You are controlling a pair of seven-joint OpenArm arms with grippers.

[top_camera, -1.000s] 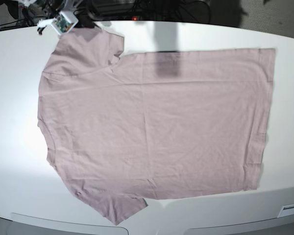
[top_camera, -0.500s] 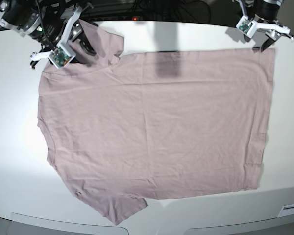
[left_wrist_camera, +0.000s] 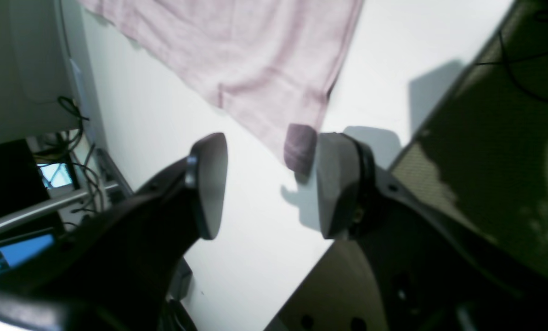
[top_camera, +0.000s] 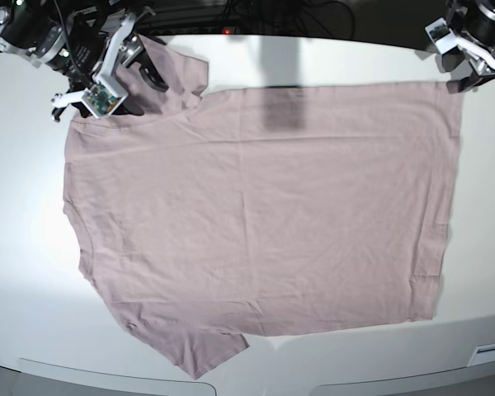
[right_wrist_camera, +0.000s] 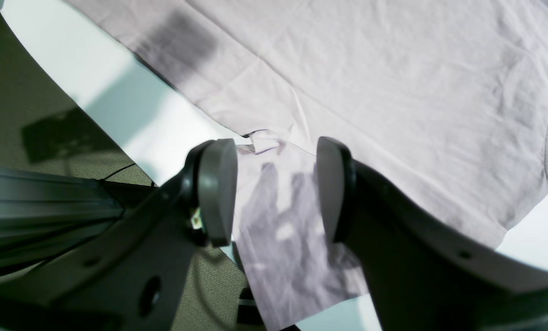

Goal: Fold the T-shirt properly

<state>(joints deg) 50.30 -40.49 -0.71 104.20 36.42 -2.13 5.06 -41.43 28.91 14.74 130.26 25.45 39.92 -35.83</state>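
Both grippers have just arrived. At ten o'clock in the base view, my right gripper [top_camera: 136,70] now hangs spread over the far sleeve. The T-shirt [top_camera: 264,214] lies flat on the white table [top_camera: 16,272], unfolded. At two o'clock my left gripper [top_camera: 478,78], also spread, nears the hem corner (no containers here). Folding can begin.

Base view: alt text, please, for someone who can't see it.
A pink T-shirt lies spread flat on a white table. The right gripper sits over its upper sleeve, and the left gripper is by the far hem corner.
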